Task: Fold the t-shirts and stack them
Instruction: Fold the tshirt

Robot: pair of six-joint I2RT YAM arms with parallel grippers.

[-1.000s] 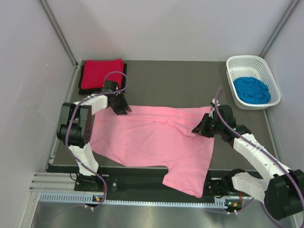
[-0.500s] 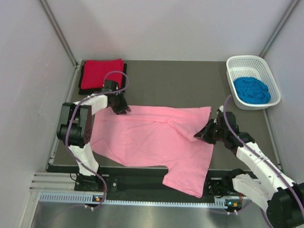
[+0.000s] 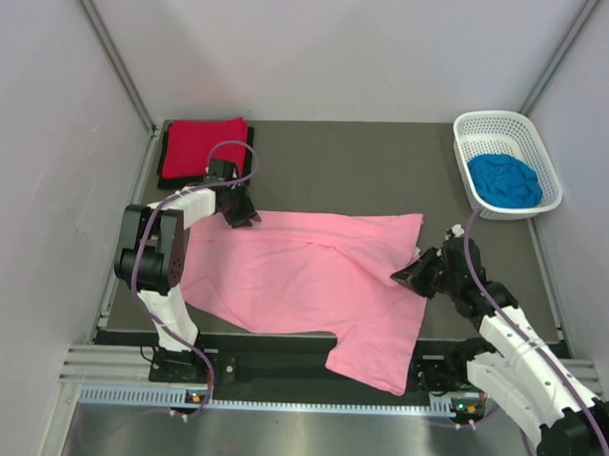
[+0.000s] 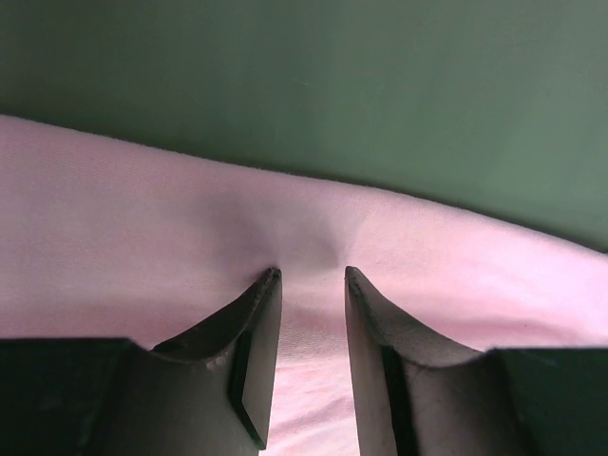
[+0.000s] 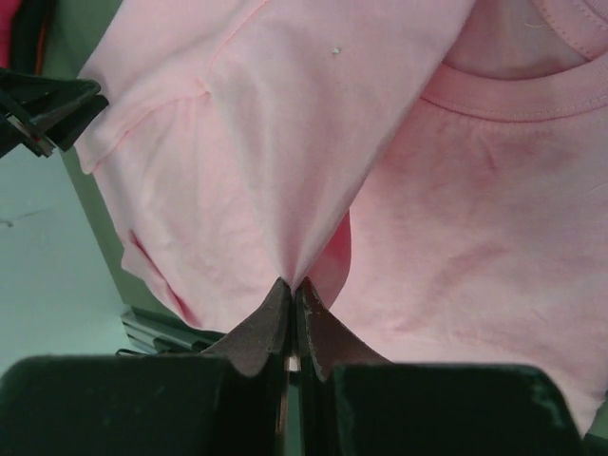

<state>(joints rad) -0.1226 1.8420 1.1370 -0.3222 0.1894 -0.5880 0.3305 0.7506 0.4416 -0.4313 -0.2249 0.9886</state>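
T-shirt (image 5: 247, 152), pink, fold pinched in right jaws

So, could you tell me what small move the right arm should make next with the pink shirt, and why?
Probably draw the right gripper a little rightward, away from the left gripper. It is shut on a pinch of the shirt, with a flap doubled over near the collar, while the left gripper, jaws apart, presses the far edge; pulling should flatten the flap.
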